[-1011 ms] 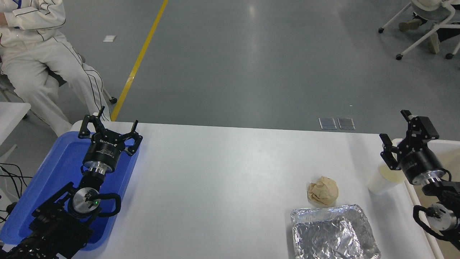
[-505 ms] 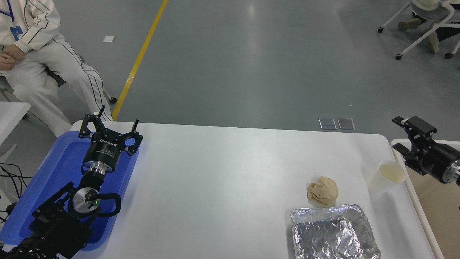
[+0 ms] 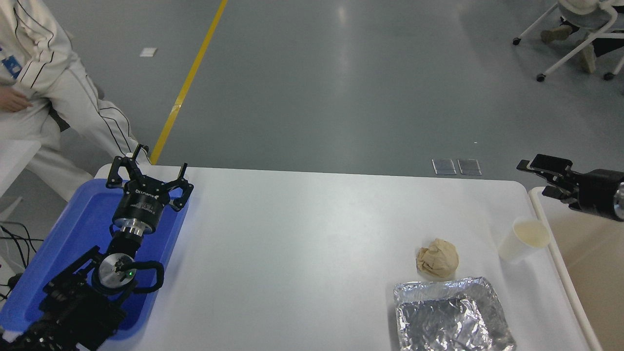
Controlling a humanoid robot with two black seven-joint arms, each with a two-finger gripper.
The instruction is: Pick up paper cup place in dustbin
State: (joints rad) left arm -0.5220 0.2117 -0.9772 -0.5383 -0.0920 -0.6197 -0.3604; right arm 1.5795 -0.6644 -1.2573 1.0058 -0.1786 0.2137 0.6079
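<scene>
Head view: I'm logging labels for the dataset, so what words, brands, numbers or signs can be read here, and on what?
White print on the left claw body: a short word, too blurred to read.
Blue badge on the person's jacket: not read off.
Cup, paper ball, foil tray, blue tray, dustbin, table, right claw: no text visible.

The paper cup (image 3: pixel 522 240) looks smooth and matt, beside a rough crumpled brown paper ball (image 3: pixel 438 258). The foil tray (image 3: pixel 453 317) is crinkled, shiny metal. At left, the blue plastic tray (image 3: pixel 73 229) is glossy; the white table (image 3: pixel 302 253) is smooth with a soft sheen.
</scene>
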